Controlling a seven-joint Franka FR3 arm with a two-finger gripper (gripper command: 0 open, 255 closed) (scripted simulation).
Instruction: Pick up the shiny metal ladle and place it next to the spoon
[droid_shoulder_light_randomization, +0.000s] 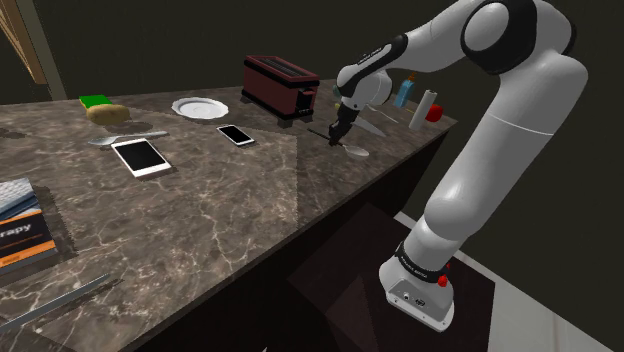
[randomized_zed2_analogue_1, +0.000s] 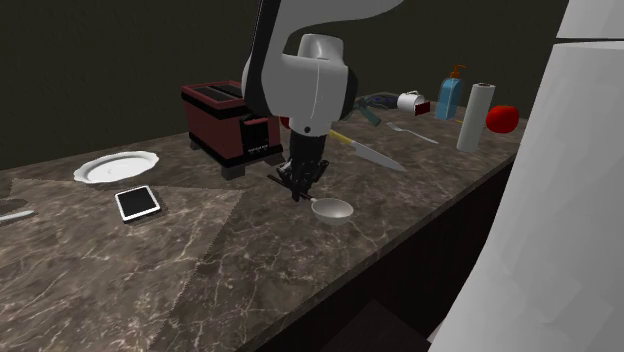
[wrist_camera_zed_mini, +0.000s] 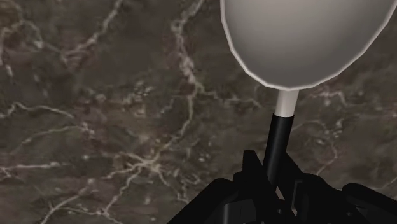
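The ladle has a pale grey bowl (droid_shoulder_light_randomization: 356, 151) (randomized_zed2_analogue_1: 333, 210) (wrist_camera_zed_mini: 305, 38) and a thin black handle (wrist_camera_zed_mini: 278, 140). It lies at or just above the dark marble counter (droid_shoulder_light_randomization: 250, 220), in front of the toaster. My gripper (droid_shoulder_light_randomization: 338, 130) (randomized_zed2_analogue_1: 297, 186) (wrist_camera_zed_mini: 275, 188) points down at the handle's middle, and its fingers are shut on the handle. A grey spoon (droid_shoulder_light_randomization: 128, 137) lies far toward the shoulder view's left, beside a potato (droid_shoulder_light_randomization: 107, 113).
A dark red toaster (droid_shoulder_light_randomization: 280, 85) stands just behind the gripper. Nearby are a knife (randomized_zed2_analogue_1: 370, 150), a white plate (droid_shoulder_light_randomization: 200, 106), two phones (droid_shoulder_light_randomization: 236, 134) (droid_shoulder_light_randomization: 140, 156), a blue bottle (randomized_zed2_analogue_1: 449, 97), a paper roll (randomized_zed2_analogue_1: 472, 117) and a red fruit (randomized_zed2_analogue_1: 503, 118). Books (droid_shoulder_light_randomization: 25, 225) lie at the left edge.
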